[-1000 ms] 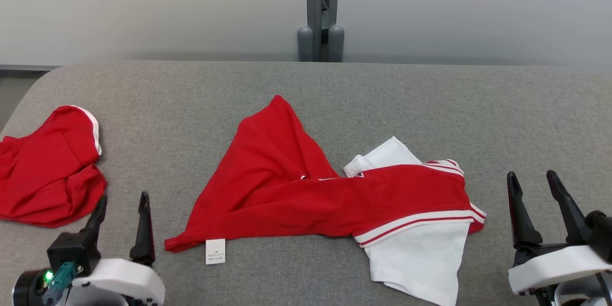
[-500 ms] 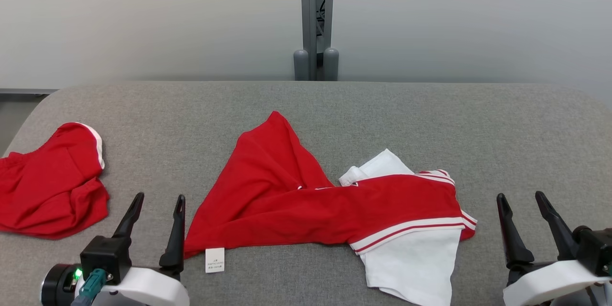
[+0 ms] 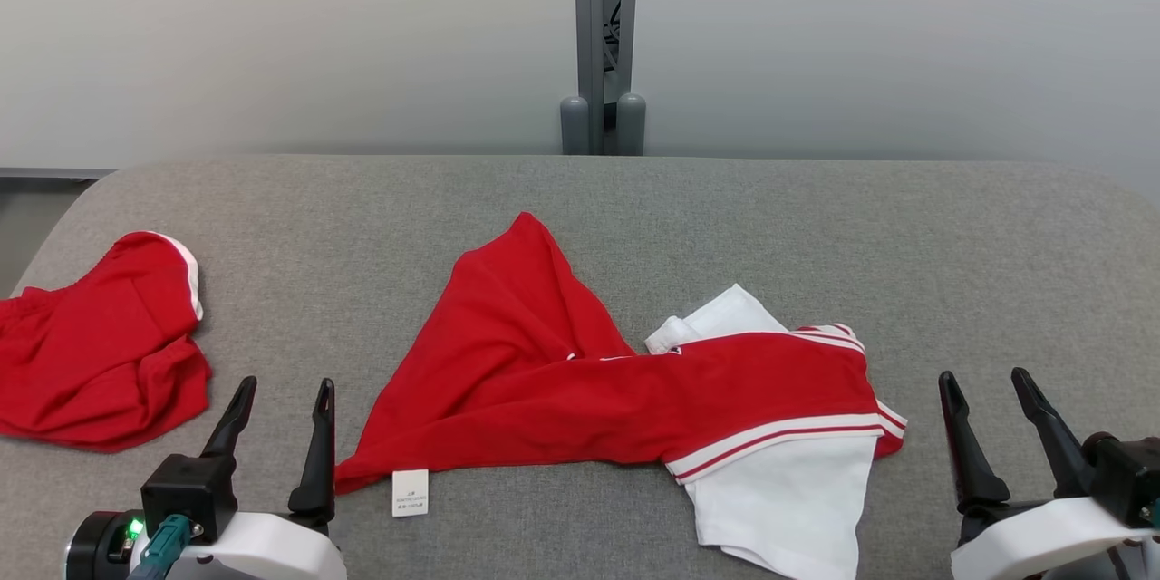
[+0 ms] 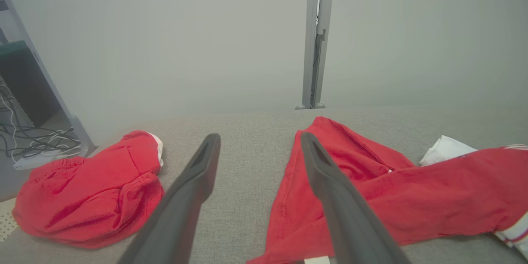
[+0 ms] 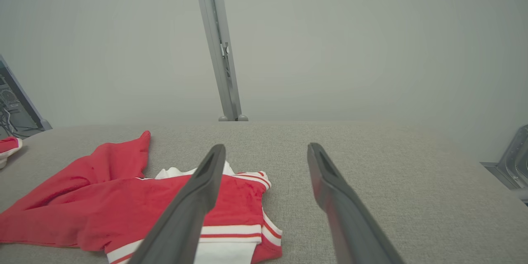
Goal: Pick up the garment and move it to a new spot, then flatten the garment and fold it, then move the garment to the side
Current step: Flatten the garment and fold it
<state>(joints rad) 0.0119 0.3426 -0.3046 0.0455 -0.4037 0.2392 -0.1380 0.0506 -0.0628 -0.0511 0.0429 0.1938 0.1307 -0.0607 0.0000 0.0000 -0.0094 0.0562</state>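
Finds the red-and-white garment (image 3: 544, 381) crumpled midway along the counter (image 3: 816, 227). Looks light, soft, limp; apt to sag and bunch when lifted. Suggests pinching the near red corner by the label (image 3: 410, 492) and the striped hem (image 3: 779, 435). Holds nothing in left hand (image 3: 285, 382) or right hand (image 3: 982, 374), both spread wide.

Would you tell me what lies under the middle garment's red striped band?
White fabric shows above and below the band; what joins them underneath is covered.
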